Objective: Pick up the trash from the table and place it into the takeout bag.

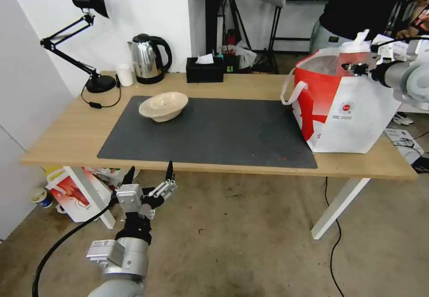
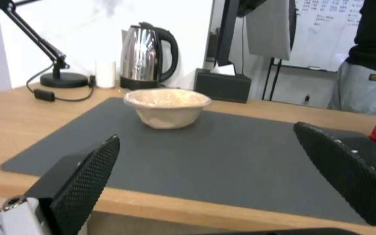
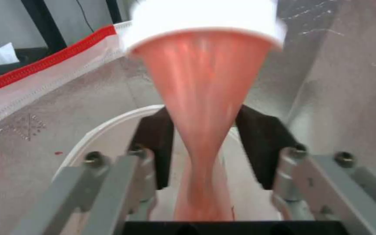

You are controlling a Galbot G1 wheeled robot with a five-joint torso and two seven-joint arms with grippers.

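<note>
Your right claw (image 1: 357, 68) is clamped on the red drink cup (image 1: 354, 56), translucent with a white domed lid, upright over the open mouth of the takeout bag (image 1: 348, 109); from the wrist you see the cup (image 3: 205, 107) pinched thin between the dark pads (image 3: 157, 147), with the white plastic bowl (image 3: 109, 130) lying below it on the bag's silver foil lining (image 3: 40, 130); the bag stands boxy, red and white, strap handle drooping, on the tabletop (image 1: 62, 131) directly beneath that claw; the shallow beige bowl (image 1: 163, 106) sits tilted on the grey mat (image 1: 214, 131), ahead of your left claw (image 1: 149, 174), well apart from it; that claw's fingers (image 2: 83, 176) are spread wide just in front of the tabletop edge, above its height.
</note>
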